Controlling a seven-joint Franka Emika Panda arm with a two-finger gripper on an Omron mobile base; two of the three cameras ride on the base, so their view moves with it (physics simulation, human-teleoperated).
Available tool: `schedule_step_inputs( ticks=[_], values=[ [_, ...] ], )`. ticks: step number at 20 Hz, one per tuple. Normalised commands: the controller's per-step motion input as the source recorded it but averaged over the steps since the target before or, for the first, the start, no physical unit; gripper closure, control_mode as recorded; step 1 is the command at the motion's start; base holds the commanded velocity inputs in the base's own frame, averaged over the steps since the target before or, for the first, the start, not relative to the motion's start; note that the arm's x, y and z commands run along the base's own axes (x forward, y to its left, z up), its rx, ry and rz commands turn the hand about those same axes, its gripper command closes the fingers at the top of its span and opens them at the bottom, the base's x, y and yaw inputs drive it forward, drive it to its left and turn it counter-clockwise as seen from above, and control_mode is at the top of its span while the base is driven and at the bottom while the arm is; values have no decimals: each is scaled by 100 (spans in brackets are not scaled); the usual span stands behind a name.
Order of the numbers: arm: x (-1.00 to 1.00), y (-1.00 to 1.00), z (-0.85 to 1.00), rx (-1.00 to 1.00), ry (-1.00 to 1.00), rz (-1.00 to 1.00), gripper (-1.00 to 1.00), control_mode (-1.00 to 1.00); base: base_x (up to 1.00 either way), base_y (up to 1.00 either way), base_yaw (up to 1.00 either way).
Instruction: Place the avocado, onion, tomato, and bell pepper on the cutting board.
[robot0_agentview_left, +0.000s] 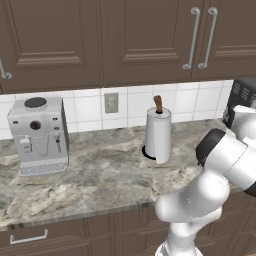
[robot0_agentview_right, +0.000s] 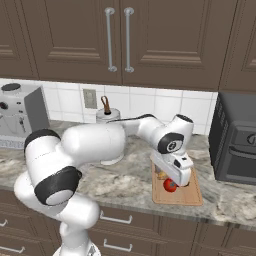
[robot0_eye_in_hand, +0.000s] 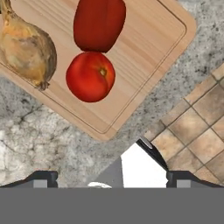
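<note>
In the hand view the light wooden cutting board (robot0_eye_in_hand: 148, 48) carries a tan onion (robot0_eye_in_hand: 27, 50) at the upper left, a red bell pepper (robot0_eye_in_hand: 99, 24) at the top and a round red tomato (robot0_eye_in_hand: 90, 76) just below the pepper. My gripper (robot0_eye_in_hand: 111, 179) is open, its fingertips (robot0_eye_in_hand: 41, 178) wide apart with nothing between them, and it hovers over the counter edge beside the board's corner. From the right base view the gripper (robot0_agentview_right: 179, 182) hangs high up in front of the cutting board (robot0_agentview_right: 189, 197). The avocado is out of view.
A black oven (robot0_agentview_right: 235, 140) stands right of the board. A paper towel roll (robot0_agentview_left: 158, 134) and a grey coffee machine (robot0_agentview_left: 38, 135) stand further left on the marble counter (robot0_agentview_left: 100, 175). Tiled floor (robot0_eye_in_hand: 197, 118) shows past the counter's front edge.
</note>
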Motion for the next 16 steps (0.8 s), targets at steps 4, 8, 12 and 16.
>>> schedule_step_inputs(
  ticks=[4,8,12,16],
  values=[
    [-87,33,48,-3,-2,0,-100,-100,0,0,0],
    [-99,25,42,-2,-7,0,-100,-100,0,0,0],
    [-100,21,35,-1,-9,0,-100,-100,0,0,0],
    [-95,20,23,-1,-12,0,-100,-100,0,0,0]
  ],
)
